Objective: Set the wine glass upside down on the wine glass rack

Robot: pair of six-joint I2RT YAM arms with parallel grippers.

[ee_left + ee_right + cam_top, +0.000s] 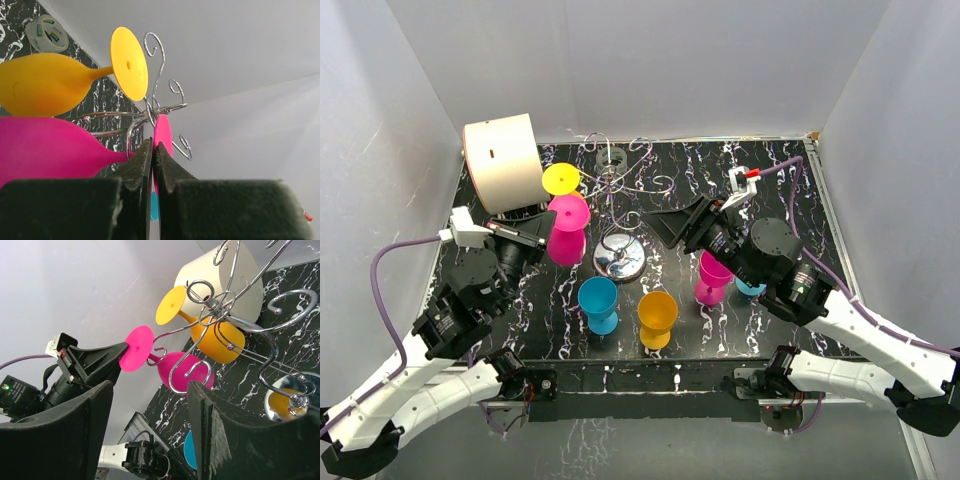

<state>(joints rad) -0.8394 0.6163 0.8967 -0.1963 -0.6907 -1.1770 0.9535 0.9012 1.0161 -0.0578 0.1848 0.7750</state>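
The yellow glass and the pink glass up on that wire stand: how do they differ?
The yellow glass hangs untouched, while the pink glass has its foot pinched by the left end effector. In the top view the yellow glass hangs farther back than the pink glass. Colour aside, both share one shape and hang bowl-down from the wine glass rack.

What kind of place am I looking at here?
Probably a robotics test booth, not a bar: plain white walls enclose a black marbled table, and bright wine glasses stand by a wire rack.
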